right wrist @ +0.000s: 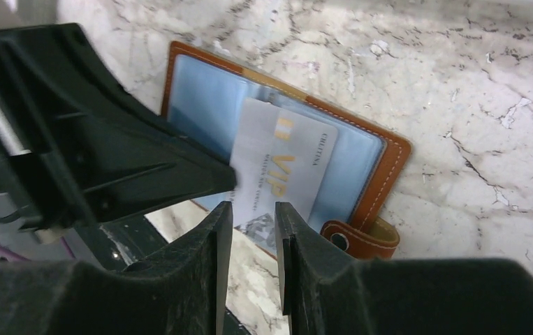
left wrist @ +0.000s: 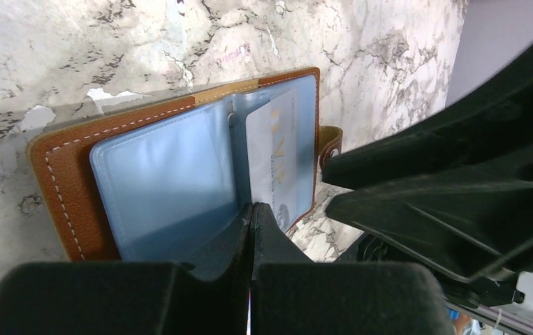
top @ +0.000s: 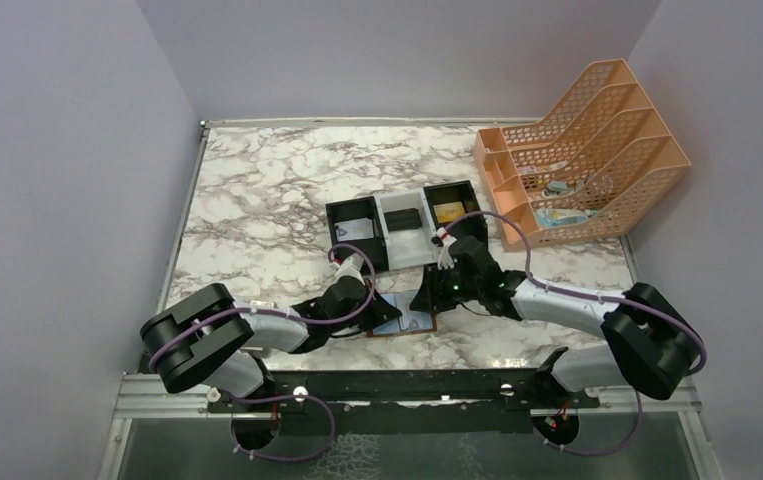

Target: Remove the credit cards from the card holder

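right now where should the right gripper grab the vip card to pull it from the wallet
Probably the free end of the card, which lies inside the open wallet beside the middle fold. Come from that side, low and flat, and pull along its length; the rest lies flat over the blue pocket.

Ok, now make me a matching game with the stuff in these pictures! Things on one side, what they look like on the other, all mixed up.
Things:
1. card holder
2. credit card
3. file rack
4. left claw

Looks:
a. orange, at the far right corner of the table
b. shut tight
c. brown outside, lying open
d. pale with gold letters, lying inside the holder

Pairs: 1-c, 2-d, 3-a, 4-b
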### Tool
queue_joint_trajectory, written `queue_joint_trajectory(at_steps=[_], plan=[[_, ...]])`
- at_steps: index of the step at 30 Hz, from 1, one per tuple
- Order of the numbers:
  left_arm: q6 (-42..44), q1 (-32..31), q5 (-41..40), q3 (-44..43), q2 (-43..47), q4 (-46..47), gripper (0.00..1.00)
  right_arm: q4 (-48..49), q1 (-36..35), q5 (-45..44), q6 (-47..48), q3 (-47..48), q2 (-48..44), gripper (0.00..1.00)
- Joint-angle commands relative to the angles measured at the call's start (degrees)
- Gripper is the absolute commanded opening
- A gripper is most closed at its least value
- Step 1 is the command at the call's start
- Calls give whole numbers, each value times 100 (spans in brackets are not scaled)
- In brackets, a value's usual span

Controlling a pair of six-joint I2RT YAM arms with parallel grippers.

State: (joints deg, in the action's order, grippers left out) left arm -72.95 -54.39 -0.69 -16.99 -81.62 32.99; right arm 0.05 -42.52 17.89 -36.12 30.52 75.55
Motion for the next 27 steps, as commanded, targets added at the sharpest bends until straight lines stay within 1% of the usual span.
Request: queue_joint_trajectory(at_steps=[1, 4, 6, 8, 9, 11, 21, 25, 27], plan=[[63, -6, -137, 73, 160, 84, 0, -289, 25, -362, 73, 241, 426, 30], [44, -4, -159, 95, 184, 84, 1, -420, 27, -649, 117, 171, 569, 30], [52, -6, -160, 78, 177, 92, 14, -394, 32, -672, 114, 62, 576, 30], [43, -2, -146, 46, 137, 93, 24, -384, 32, -719, 76, -27, 567, 30], [48, -1, -117, 13, 97, 98, 27, -377, 29, -747, 51, -69, 566, 30], [81, -2, -19, -84, -12, 115, 30, -339, 30, -785, -14, -147, 566, 30], [-114, -19, 245, -137, -447, 686, 29, -287, 39, -871, -53, -226, 486, 30], [-245, -24, 205, -47, -577, 814, 22, -304, 35, -888, -21, -213, 452, 30], [-294, -28, 128, 35, -531, 857, 16, -313, 38, -926, -1, -218, 430, 30]])
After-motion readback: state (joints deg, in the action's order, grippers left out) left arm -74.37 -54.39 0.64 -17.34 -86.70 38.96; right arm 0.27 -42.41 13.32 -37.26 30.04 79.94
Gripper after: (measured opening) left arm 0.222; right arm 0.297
